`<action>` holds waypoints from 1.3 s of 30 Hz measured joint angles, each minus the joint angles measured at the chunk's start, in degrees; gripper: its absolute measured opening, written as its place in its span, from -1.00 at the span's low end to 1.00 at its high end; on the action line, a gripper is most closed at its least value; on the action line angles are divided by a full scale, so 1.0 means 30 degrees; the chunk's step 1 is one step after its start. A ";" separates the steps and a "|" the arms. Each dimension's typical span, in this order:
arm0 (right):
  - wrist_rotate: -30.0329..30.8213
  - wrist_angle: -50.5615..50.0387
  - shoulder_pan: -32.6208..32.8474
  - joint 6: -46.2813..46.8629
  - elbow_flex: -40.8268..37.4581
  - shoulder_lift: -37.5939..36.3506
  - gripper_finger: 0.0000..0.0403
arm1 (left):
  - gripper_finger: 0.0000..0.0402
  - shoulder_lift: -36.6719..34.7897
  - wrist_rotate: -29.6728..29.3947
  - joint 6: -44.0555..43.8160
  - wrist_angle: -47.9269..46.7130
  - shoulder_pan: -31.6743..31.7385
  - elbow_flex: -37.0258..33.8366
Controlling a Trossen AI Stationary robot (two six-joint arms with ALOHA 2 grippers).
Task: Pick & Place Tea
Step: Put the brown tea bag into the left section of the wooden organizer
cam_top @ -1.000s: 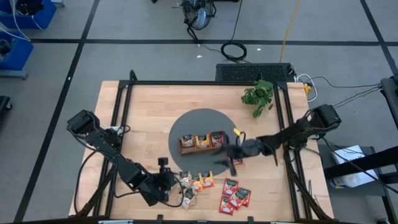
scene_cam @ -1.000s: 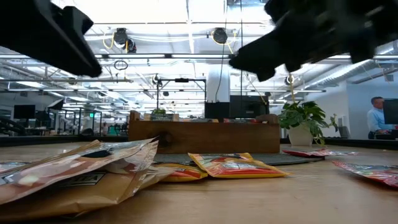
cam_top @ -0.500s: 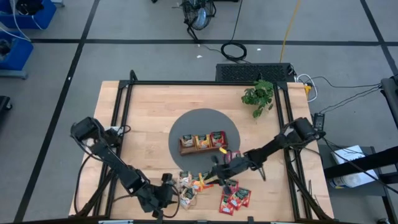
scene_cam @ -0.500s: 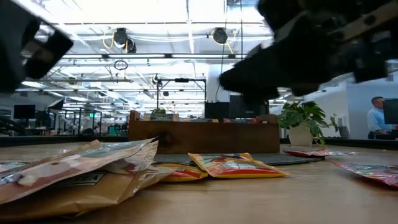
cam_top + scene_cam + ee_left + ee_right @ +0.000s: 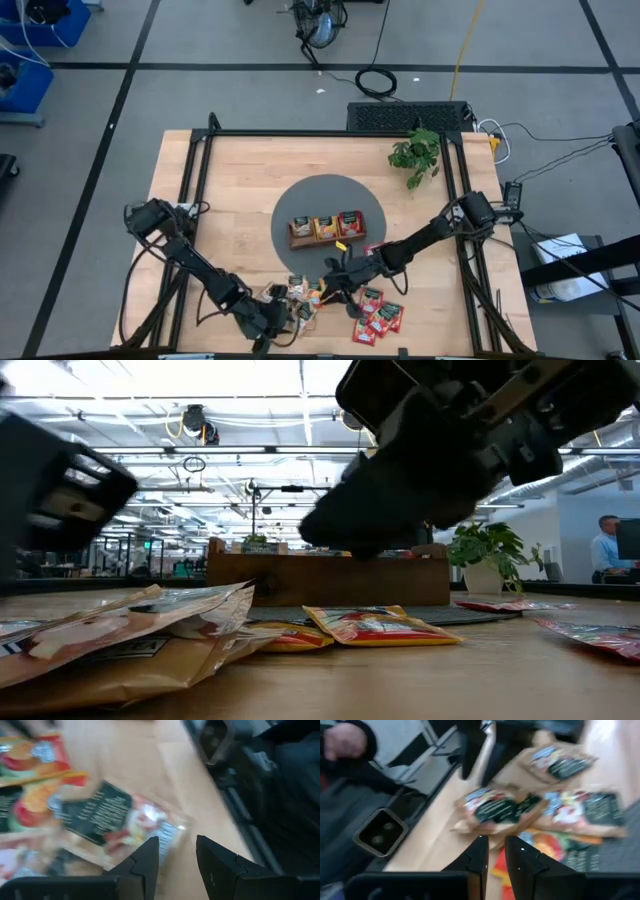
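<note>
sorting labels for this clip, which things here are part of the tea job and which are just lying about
Part of the job:
- loose tea sachets near the front edge
- red sachets beside them
- wooden tray, sachets already in its compartments
- right gripper over the loose pile
- left gripper at the pile's edge

Just lying about:
- potted plant
- grey round mat

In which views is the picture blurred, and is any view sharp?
Left wrist view: the tea sachets are smeared. Right wrist view: also smeared around the sachets. Low view: the right gripper is a dark blur, while the wooden tray is sharp. High view: mostly sharp.
</note>
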 joint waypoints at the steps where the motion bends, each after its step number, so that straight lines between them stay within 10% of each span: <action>1: -0.0396 -0.0003 -0.0051 0.0269 -0.0002 0.0000 -0.70 | -0.34 0.0000 0.0000 0.0004 -0.0094 0.0240 0.0000; 32: -0.2169 -0.0984 -0.0609 0.4067 -0.0024 -0.0022 -0.38 | -0.34 -0.0007 -0.1899 -0.0791 -0.2270 0.2517 0.0000; 39: -0.1602 -0.2074 0.0210 -0.3069 -0.0031 -0.0022 -0.40 | -0.34 -0.0022 -0.2058 -0.0805 -0.2423 0.2524 0.0000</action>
